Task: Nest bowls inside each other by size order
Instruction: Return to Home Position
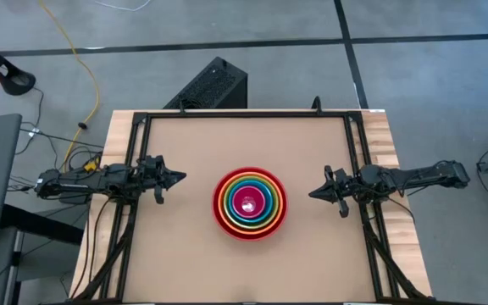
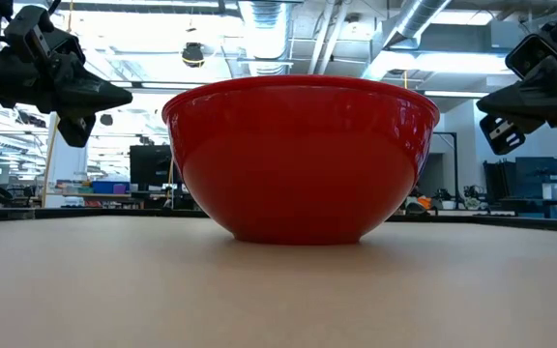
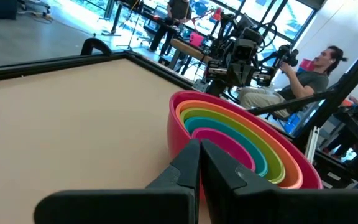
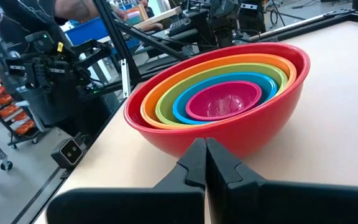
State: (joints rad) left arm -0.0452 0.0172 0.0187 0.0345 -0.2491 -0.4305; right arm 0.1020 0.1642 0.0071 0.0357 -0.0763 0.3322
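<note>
The five bowls [image 1: 250, 203] stand nested at the table's middle: the largest magenta-red bowl [image 4: 253, 124] rests on its base, holding the orange [image 4: 166, 93], lime green [image 4: 166, 107], teal blue [image 4: 182, 112] and small pink-magenta bowl [image 4: 219, 99]. The stack also shows in the low view [image 2: 300, 159] and the left wrist view [image 3: 241, 140]. My left gripper [image 1: 179, 177] is shut and empty, above the table left of the bowls. My right gripper [image 1: 314, 193] is shut and empty, right of them.
A black frame [image 1: 244, 114] runs along the table's far, left and right edges. A black box [image 1: 210, 85] stands on the floor beyond the far edge. A seated person [image 3: 303, 81] shows beyond the table's right side. Bare table lies around the bowls.
</note>
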